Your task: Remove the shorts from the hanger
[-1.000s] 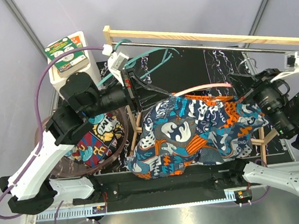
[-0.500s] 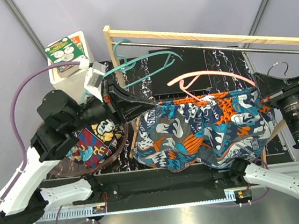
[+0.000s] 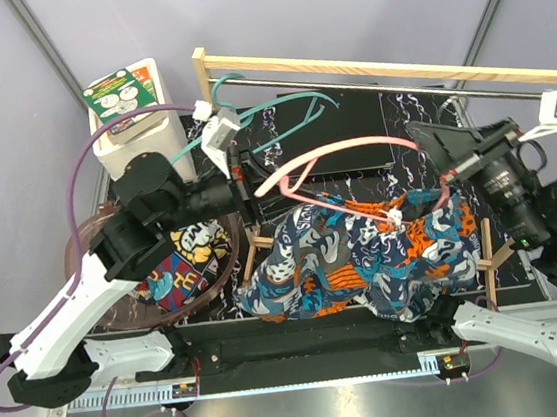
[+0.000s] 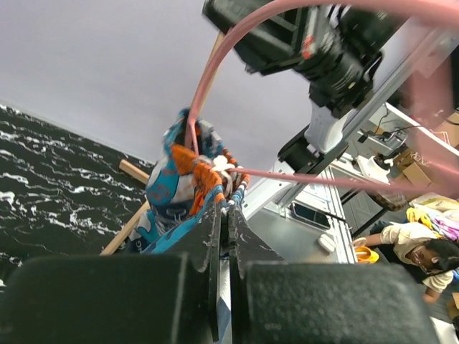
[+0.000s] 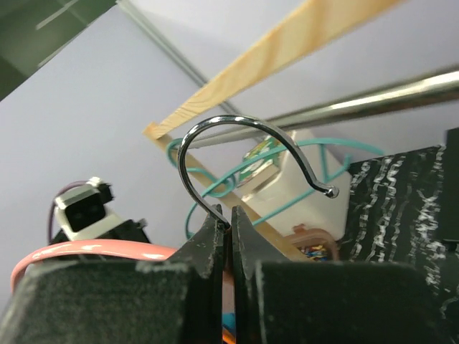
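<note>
While pinched by the left gripper, the shorts are bunched at its twelve o'clock. The hanger hook is clamped by the right gripper.

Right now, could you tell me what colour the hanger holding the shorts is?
The hanger is pink; the top external view shows it best.

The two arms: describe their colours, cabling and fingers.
Both the left arm and right arm have white shells low down and black joints above. A purple cable loops along the left arm. Each wrist carries a white camera block. The fingers are black.
</note>
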You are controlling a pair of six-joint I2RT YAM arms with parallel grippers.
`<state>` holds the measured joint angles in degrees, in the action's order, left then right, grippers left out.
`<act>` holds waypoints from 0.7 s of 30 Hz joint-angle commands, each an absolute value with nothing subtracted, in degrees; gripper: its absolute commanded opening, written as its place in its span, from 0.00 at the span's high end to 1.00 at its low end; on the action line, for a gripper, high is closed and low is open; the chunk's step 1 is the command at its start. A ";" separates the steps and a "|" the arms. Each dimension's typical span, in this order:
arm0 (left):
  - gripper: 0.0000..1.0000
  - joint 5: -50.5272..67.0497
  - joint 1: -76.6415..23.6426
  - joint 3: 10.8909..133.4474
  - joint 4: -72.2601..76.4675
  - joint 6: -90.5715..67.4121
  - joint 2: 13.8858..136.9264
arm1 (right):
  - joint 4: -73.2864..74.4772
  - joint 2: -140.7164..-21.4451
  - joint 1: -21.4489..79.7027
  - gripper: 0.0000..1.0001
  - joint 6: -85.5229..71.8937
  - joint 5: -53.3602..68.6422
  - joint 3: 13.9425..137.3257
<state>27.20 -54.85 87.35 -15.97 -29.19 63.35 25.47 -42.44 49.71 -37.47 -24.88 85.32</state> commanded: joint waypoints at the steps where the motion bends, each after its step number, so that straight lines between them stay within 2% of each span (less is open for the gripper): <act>1: 1.00 27.78 -55.55 89.30 -11.34 -29.44 63.28 | 16.88 -46.05 49.57 1.00 -39.47 -15.12 89.73; 12: 1.00 28.39 -55.55 93.07 -17.39 -24.36 62.05 | 16.53 -42.45 49.48 1.00 -39.55 -19.60 86.57; 15: 1.00 27.25 -55.46 93.61 -21.09 -22.24 61.70 | 14.68 -42.89 49.57 1.00 -40.86 -19.25 88.41; 21: 1.00 28.30 -55.28 91.85 -18.38 -24.87 64.24 | 12.39 -48.25 49.57 1.00 -44.12 -15.65 94.21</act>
